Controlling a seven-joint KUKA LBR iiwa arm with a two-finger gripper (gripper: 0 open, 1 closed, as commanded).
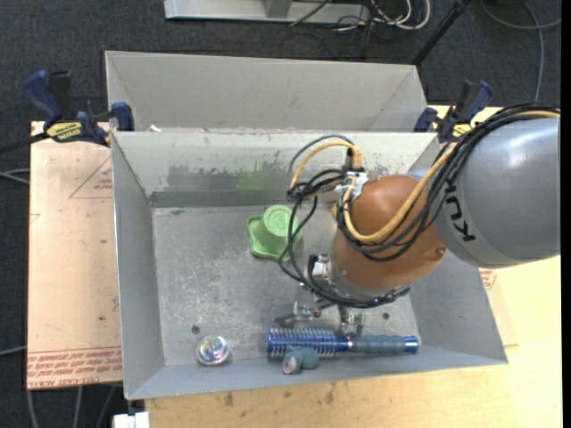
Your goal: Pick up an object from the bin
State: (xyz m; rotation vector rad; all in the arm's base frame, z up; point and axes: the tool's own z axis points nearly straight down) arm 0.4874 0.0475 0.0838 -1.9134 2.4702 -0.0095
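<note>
My gripper (pixel 326 317) hangs low at the bin's front middle, under the orange wrist cover. Its two metal fingers stand apart, open, with nothing between them. Right below them lies a blue hairbrush (pixel 343 342), lengthwise along the front wall, bristle head to the left and smooth handle to the right. The fingertips are just behind the bristle head; I cannot tell whether they touch it. A small grey-teal lump (pixel 300 359) rests against the front of the brush head. A green round lid-like thing (pixel 273 231) lies behind the gripper, towards the bin's middle.
A small shiny silvery ball (pixel 213 351) sits at the front left of the bin floor. The arm and its cables cover the bin's right half. Bare floor stretches across the left side.
</note>
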